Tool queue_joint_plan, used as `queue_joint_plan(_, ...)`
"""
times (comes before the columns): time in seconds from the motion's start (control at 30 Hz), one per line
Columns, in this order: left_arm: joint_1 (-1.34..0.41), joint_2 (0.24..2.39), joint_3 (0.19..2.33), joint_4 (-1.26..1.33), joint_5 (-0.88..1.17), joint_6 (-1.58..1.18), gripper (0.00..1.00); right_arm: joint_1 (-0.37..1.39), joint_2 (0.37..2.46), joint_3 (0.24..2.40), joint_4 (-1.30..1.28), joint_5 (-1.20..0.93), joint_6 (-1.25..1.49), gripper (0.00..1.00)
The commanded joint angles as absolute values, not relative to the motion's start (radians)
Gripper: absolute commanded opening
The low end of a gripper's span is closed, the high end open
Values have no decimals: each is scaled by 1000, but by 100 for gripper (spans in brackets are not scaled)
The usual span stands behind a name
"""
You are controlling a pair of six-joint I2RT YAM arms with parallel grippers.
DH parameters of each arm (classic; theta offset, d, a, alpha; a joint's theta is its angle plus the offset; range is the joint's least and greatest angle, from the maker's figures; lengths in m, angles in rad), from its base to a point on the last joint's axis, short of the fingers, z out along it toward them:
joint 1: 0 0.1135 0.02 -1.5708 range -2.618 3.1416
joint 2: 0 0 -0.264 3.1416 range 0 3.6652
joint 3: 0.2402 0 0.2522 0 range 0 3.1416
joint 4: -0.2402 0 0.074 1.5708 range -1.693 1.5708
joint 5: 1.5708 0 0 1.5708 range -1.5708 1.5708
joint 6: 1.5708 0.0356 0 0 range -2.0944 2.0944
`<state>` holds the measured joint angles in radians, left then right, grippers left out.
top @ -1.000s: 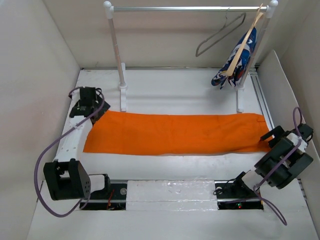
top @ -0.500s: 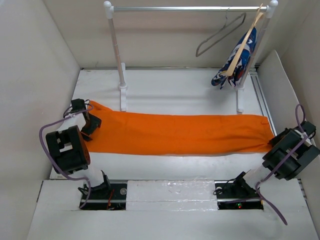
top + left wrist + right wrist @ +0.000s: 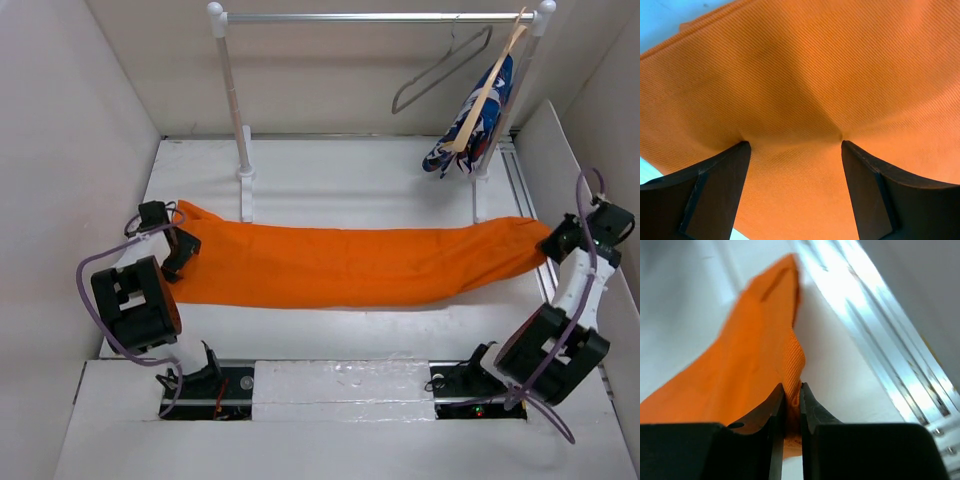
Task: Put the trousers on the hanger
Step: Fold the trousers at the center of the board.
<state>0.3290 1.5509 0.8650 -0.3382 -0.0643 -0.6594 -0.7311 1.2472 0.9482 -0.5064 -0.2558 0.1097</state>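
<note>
The right hand [image 3: 553, 240] has swung away from the near edge of the counter [image 3: 350, 170] toward the clothes rail [image 3: 380, 17]. The right end of the trousers [image 3: 350, 265] has gone with it, and now lies closer under the rail's right end than half a second ago. This looks like the start of gathering the cloth for the wire hanger [image 3: 440, 70], which hangs bare near the rail's right end, well apart from the trousers. The right hand is clenched on a thin fold of the orange edge, its arm reaching out and bent at the elbow. The left hand [image 3: 185, 250] stays at the end of the trousers below the rail's left end, fingers spread and pressed into the cloth, grasping nothing
</note>
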Motion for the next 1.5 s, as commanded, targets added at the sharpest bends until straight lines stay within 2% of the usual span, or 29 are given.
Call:
queue_joint_plan(0.0, 318, 1520, 764, -388, -104, -611, 71, -580, 1122, 999, -537, -279, 52, 0)
queue_joint_plan(0.1, 266, 1421, 776, -414, -29, -603, 71, -404, 1019, 989, -580, -262, 48, 0)
queue_joint_plan(0.17, 140, 1313, 805, -425, -6, -610, 70, -327, 944, 979, -569, -261, 73, 0)
queue_joint_plan(0.23, 1, 1252, 843, -425, 32, -659, 69, -258, 907, 983, -572, -264, 94, 0)
queue_joint_plan(0.27, -144, 1250, 856, -422, 44, -688, 69, -246, 897, 998, -586, -256, 101, 0)
queue_joint_plan(0.37, -407, 1320, 888, -400, 72, -782, 65, -245, 908, 1092, -626, -244, 95, 0)
queue_joint_plan(0.4, -461, 1347, 903, -388, 86, -828, 60, -245, 934, 1124, -644, -238, 88, 0)
queue_joint_plan(0.43, -507, 1405, 926, -368, 93, -850, 30, -245, 946, 1184, -664, -238, 84, 0)
queue_joint_plan(0.47, -552, 1435, 943, -365, 87, -856, 10, -245, 956, 1212, -682, -248, 80, 0)
queue_joint_plan(0.5, -627, 1465, 962, -365, 83, -853, 0, -245, 960, 1230, -683, -253, 78, 0)
queue_joint_plan(0.73, -917, 1773, 1253, -412, 11, -802, 0, -256, 982, 1371, -727, -243, 74, 0)
queue_joint_plan(0.87, -980, 1939, 1356, -428, 31, -795, 0, -267, 1023, 1532, -779, -187, 42, 0)
queue_joint_plan(1.0, -1020, 2067, 1437, -425, 106, -804, 0, -267, 1087, 1820, -840, -127, 12, 0)
queue_joint_plan(1.13, -1060, 2156, 1625, -442, 145, -796, 0, -267, 1163, 2004, -870, -132, -37, 0)
queue_joint_plan(1.23, -1069, 2223, 1771, -455, 196, -818, 0, -267, 1198, 2007, -841, -248, -35, 0)
queue_joint_plan(1.33, -1069, 2223, 1882, -527, 160, -807, 0, -239, 1178, 1933, -783, -308, -25, 0)
queue_joint_plan(1.47, -1042, 2028, 1795, -557, 20, -767, 0, -131, 1152, 1853, -756, -287, -26, 0)
